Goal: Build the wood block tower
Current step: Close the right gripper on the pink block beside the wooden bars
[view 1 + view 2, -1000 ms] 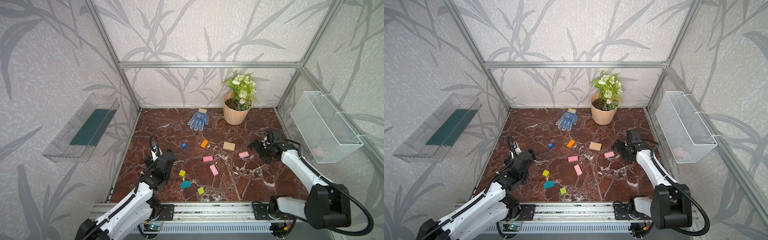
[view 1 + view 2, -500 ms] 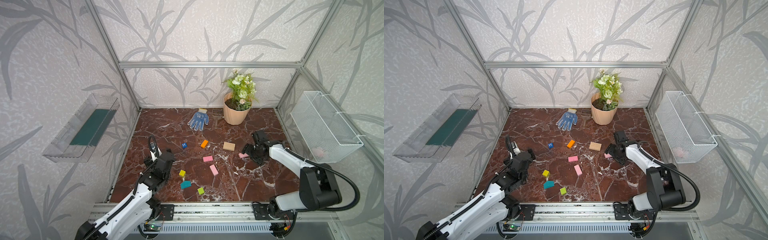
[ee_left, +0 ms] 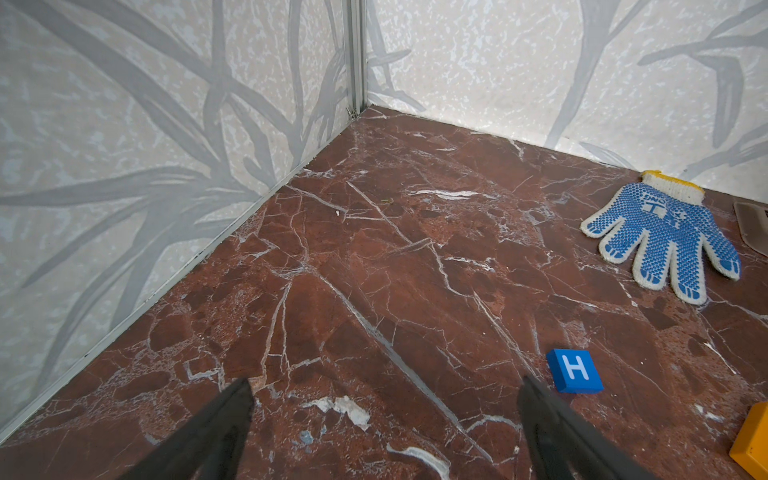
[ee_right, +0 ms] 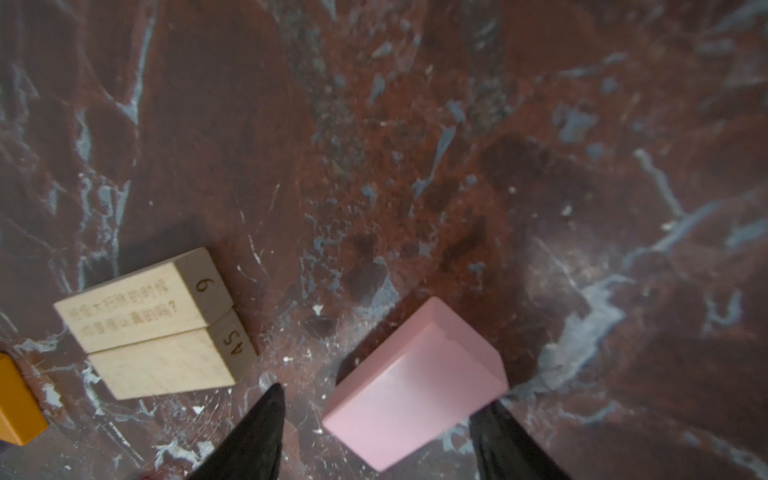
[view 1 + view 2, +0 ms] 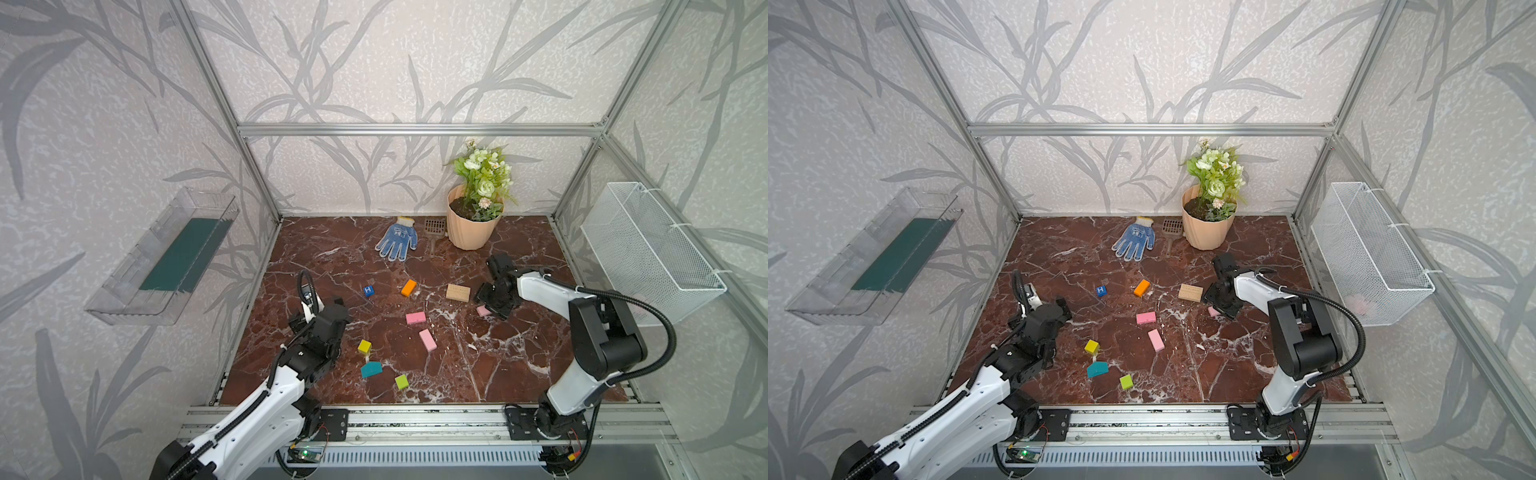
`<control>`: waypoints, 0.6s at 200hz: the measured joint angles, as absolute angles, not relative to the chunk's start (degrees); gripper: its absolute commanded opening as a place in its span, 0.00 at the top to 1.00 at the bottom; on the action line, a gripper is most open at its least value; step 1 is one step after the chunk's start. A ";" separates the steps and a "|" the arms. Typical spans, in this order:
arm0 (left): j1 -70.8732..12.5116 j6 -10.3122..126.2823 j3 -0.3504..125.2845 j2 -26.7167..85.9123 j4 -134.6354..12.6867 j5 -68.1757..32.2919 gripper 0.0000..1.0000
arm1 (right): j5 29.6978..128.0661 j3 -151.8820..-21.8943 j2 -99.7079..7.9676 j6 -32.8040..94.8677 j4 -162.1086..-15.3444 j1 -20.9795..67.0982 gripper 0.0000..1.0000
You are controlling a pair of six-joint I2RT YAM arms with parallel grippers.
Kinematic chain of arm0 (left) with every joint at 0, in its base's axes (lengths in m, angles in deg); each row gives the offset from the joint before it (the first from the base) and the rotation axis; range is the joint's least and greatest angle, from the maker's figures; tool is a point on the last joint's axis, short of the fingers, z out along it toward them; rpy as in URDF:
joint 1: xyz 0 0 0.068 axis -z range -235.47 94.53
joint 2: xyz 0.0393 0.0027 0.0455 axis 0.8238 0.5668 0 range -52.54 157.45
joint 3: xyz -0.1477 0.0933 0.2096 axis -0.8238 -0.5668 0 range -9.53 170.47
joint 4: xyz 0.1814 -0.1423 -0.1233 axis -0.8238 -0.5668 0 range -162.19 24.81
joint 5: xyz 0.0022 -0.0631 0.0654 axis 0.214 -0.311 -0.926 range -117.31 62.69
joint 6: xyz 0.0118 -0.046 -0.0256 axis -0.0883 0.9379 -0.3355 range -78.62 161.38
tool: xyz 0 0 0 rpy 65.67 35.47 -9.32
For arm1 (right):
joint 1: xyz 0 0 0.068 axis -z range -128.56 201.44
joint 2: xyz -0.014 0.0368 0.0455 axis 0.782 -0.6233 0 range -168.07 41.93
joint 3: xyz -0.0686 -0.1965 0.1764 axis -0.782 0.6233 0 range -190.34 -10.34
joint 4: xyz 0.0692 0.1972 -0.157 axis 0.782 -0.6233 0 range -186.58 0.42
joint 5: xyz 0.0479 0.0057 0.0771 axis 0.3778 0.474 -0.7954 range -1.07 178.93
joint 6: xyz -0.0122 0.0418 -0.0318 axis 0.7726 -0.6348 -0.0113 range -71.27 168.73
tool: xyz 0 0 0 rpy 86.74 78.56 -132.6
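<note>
The right claw (image 4: 382,399) straddles a pink block (image 4: 415,386), jaws apart, not yet pinching. It looks light, stiff and slick-painted, so I'd pinch 2 opposite flat sides. The left claw (image 3: 384,415) gapes empty.

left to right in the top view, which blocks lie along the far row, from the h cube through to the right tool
blue H cube → orange block → tan blocks → pale pink block at the right tool
</note>
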State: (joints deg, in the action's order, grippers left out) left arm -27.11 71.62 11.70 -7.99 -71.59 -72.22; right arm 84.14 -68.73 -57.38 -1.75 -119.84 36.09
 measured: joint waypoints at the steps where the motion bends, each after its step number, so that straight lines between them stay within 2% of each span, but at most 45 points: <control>1: -27.11 71.62 11.70 -7.99 -71.59 -72.22 0.01 | 84.16 -68.81 -57.46 -1.75 -119.88 36.09 0.38; 56: -27.11 71.62 11.70 -7.99 -71.59 -72.20 0.01 | 86.98 -71.68 -60.04 -0.79 -120.27 35.19 0.50; 97: -27.11 71.60 11.70 -8.12 -71.59 -72.15 0.01 | 90.26 -71.68 -60.04 0.50 -122.22 33.68 0.53; 120: -27.11 71.62 11.70 -8.12 -71.59 -72.15 0.01 | 91.57 -71.85 -60.11 1.29 -123.25 32.55 0.59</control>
